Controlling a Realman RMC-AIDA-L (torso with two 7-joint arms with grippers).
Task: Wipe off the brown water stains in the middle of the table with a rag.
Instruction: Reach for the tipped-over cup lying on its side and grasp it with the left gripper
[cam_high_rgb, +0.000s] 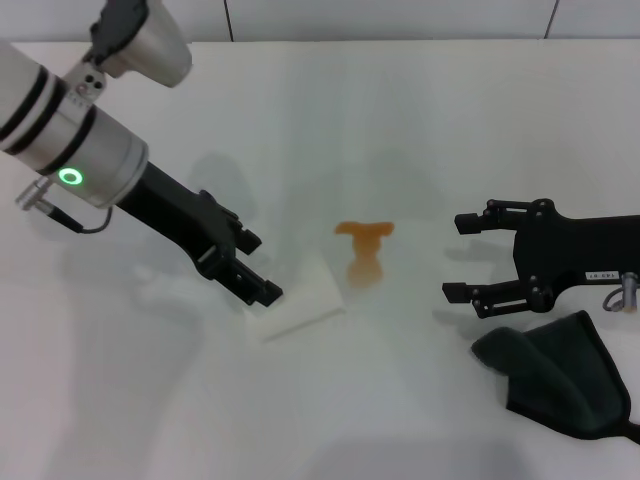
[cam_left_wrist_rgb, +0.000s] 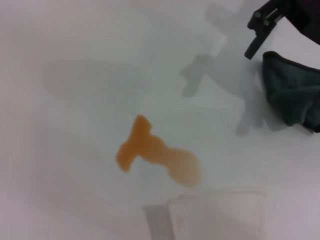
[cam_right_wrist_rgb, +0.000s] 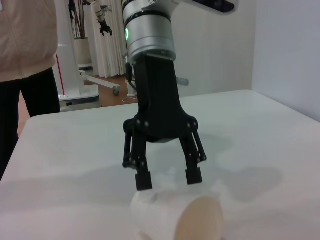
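Stain of orange-brown liquid sits in the middle of the white bench, roughly T-shaped, untouched. The rag, dark grey and bunched, lies on the bench at the robot's right, near edge, well apart from the stain. The right hand hovers just beside the rag on the side nearer the stain, fingers spread wide apart and pointing toward the stain, gripping nothing. The left hand reaches down on the other side of the stain, fingers parted above and just short of a white cup lying on its side just beside the stain; from the right wrist view the two fingertips hover behind and above the cup, not yet straddling it. A person's dark trousers stand beyond the bench's left edge in the right wrist view.
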